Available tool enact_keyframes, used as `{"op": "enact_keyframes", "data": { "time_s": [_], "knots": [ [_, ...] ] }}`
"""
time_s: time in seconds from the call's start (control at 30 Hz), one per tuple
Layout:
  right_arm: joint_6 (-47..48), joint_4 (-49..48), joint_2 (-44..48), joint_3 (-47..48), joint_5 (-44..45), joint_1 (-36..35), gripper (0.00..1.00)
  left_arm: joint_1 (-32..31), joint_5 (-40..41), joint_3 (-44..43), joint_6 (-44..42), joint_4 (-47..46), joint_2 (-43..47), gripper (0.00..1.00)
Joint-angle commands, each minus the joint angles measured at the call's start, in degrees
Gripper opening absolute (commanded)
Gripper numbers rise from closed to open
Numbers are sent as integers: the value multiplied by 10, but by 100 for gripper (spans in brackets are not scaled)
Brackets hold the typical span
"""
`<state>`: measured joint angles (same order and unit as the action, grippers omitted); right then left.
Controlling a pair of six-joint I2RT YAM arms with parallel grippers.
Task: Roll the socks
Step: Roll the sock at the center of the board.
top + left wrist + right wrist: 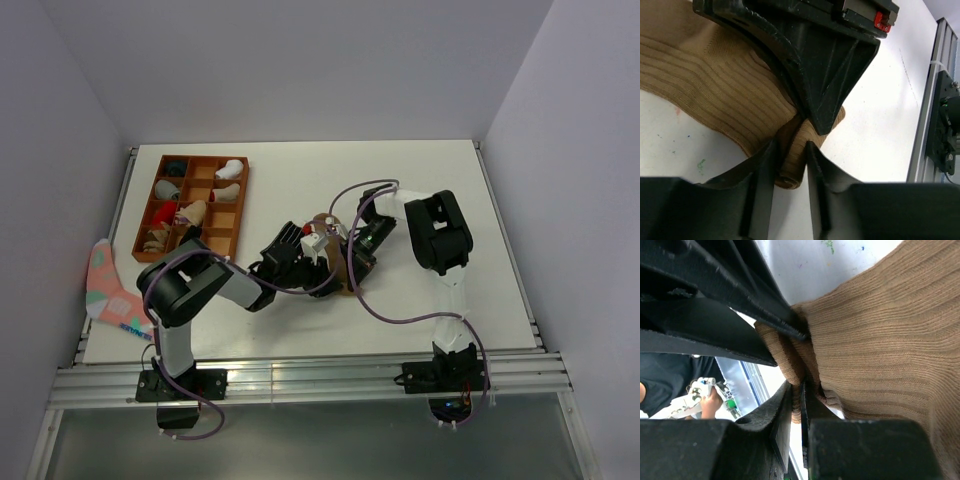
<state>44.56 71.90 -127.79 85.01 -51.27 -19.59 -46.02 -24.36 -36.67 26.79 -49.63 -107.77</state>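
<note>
Tan sock (715,90) pinched at one fold
Right gripper (799,390) clamped on its edge; left gripper (790,152) closing alongside.

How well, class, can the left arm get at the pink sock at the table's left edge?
Probably yes: only bare table lies before the pink sock. But the left gripper is closing on the tan sock and must release first.

The sock (715,85) is tan-brown with fine ribs; the counter (420,180) is white; the tray (226,216) is orange-brown.
</note>
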Motion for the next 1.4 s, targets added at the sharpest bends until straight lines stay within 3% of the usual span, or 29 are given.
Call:
{"op": "enact_keyframes", "data": {
  "time_s": [0.0,0.13,0.2,0.43,0.7,0.93,1.07,1.37],
  "knots": [
    [-6,-31,10,-9,20,6,12,-4,-1,-11,22,-10,-19,31],
    [-23,-62,31,-25,33,6,15,-6,5,-17,43,6,-32,5],
    [-32,-80,46,-41,38,7,24,-7,16,-18,53,14,-32,0],
    [-76,-139,133,-72,25,32,41,-7,40,-41,59,89,-45,0],
    [-100,-206,227,-125,37,99,42,3,51,-62,87,172,-42,0],
    [-36,-280,403,-238,102,106,45,18,31,-91,109,274,-38,0],
    [15,-314,470,-294,114,92,47,23,-2,-122,115,322,-54,0],
    [65,-467,561,-426,188,-39,54,47,-118,-142,146,361,-94,0]
  ]
}}
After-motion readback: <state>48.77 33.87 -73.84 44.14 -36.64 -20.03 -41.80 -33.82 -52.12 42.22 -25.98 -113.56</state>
